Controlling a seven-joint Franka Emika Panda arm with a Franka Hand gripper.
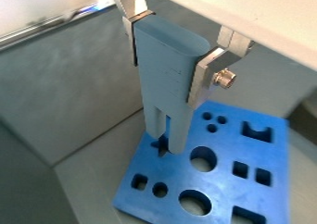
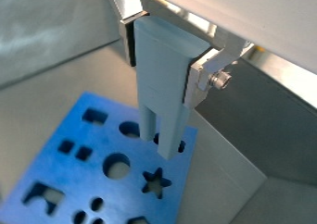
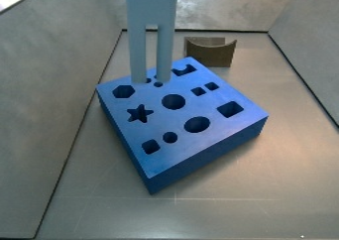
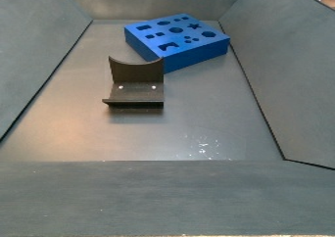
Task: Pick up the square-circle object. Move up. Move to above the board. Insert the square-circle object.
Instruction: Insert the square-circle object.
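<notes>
My gripper [image 1: 171,59] is shut on the upper end of the square-circle object [image 1: 168,89], a tall slim grey-blue block held upright; both wrist views show this, and so does the gripper in the second one [image 2: 165,61]. Its two prongs point down at the bright-blue board [image 1: 229,146]. In a side view the block [image 3: 147,26] stands over the board's [image 3: 199,155] far edge, prong tips at the top face near the hexagon and small round cutouts. I cannot tell whether the tips touch it. The gripper is out of view in both side views.
The dark fixture [image 3: 212,51] stands on the floor behind the board, and in a side view [image 4: 131,84] it sits mid-floor in front of the board [image 4: 177,50]. Grey sloping walls enclose the floor on all sides.
</notes>
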